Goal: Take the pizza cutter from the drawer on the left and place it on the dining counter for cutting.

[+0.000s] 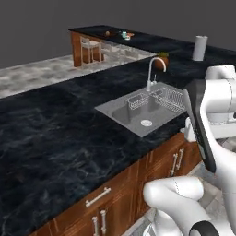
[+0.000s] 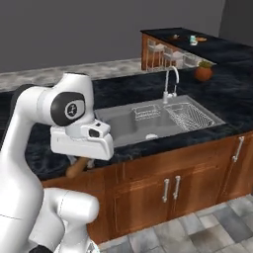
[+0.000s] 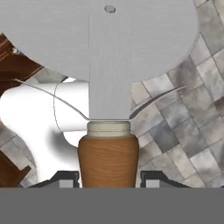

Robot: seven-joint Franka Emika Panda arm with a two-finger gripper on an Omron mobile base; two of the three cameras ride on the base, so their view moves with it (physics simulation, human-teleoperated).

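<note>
Gripper (image 3: pixel 108 180) is clamping the pizza cutter (image 3: pixel 109 65) by its brown wooden handle, one dark fingertip (image 3: pixel 61 179) sitting on each side of the handle base. Hand view is looking up the tool: grey wheel is spreading wide above the handle, with grey floor tiles (image 3: pixel 183 131) showing behind it on the right. In the right base view the handle end (image 2: pixel 78 168) is poking out under the white hand, just in front of the wooden cabinet face and below the edge of the black marble sink counter (image 2: pixel 123 89). Cutter is hanging in the air, not resting on any surface. Sink (image 1: pixel 138 113) with its chrome faucet (image 1: pixel 152 71) and wire rack (image 2: pixel 190 116) is sitting in that counter. Drawer (image 1: pixel 99 196) with the horizontal bar handle is looking shut in the left base view. Dining counter (image 1: pixel 152 41) is sitting well apart at the back, chairs (image 1: pixel 90 48) tucked under it, a few small items (image 1: pixel 122 33) on top, too small to identify.
</note>
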